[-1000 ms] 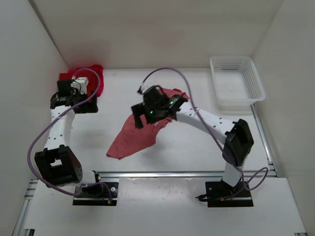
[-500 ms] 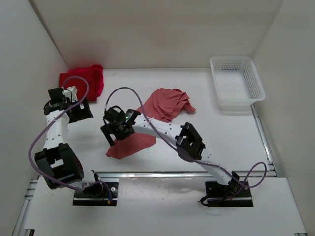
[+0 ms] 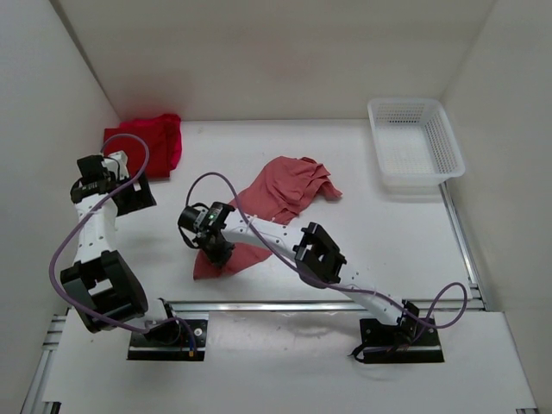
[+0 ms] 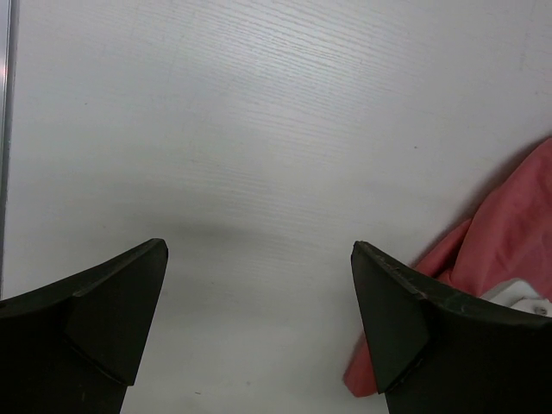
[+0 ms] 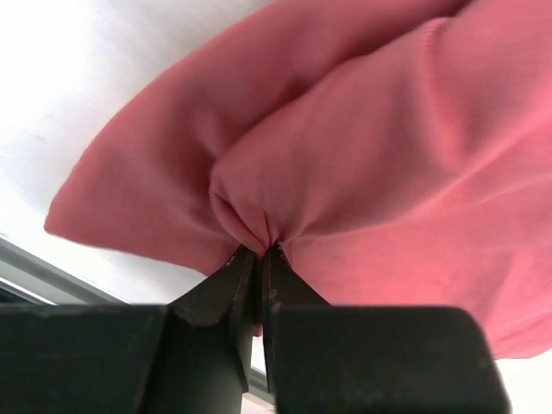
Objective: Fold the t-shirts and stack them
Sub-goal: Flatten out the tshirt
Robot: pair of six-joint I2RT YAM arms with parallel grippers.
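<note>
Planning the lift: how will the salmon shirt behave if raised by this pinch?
Probably floppy: the shirt puckers into folds where the right gripper pinches it. It would likely hang and trail, since most lies spread on the table. Thin cloth, so seemingly light.

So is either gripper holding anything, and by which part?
The right gripper is shut on a pinched fold of the crumpled salmon-pink cloth t-shirt, close to its edge. The left gripper is open, holding nothing.
</note>
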